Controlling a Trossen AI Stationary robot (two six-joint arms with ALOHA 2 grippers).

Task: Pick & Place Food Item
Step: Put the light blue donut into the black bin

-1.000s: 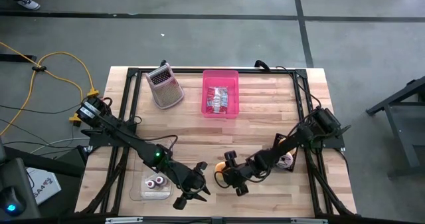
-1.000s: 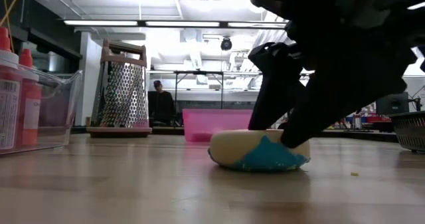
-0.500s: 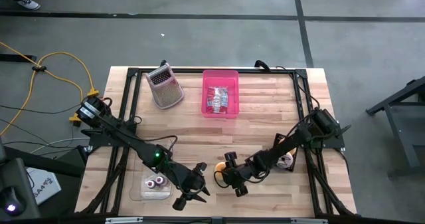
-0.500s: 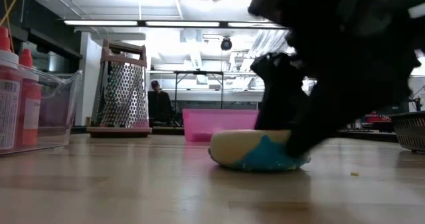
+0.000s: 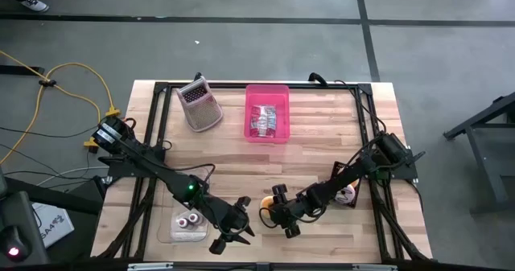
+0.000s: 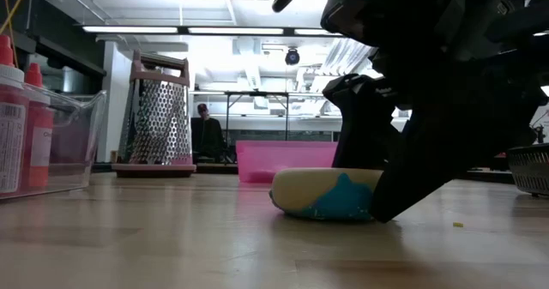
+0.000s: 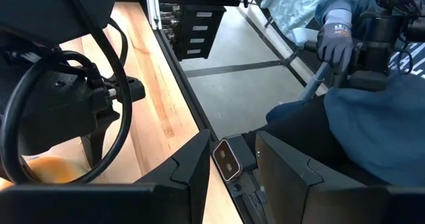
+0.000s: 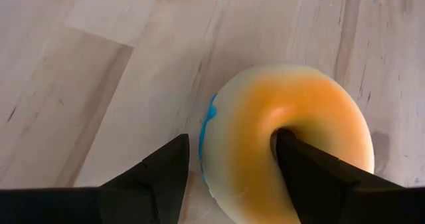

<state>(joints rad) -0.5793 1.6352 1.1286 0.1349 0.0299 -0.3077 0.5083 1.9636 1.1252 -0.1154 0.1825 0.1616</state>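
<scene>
From above, the right gripper (image 5: 274,211) sits over the doughnut (image 5: 266,203) at the table's (image 5: 322,154) near edge; the left gripper (image 5: 237,223) waits beside it, fingers apart, holding nothing. At table level the doughnut lies flat. The right wrist shows spread fingers (image 8: 154,174), one in the hole: closing off-centre might squeeze it out.

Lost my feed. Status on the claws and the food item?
Right claw open, straddling donut's rim, one finger in the hole. Donut flat on table. Left claw idle nearby, empty. Nothing in the way.
</scene>
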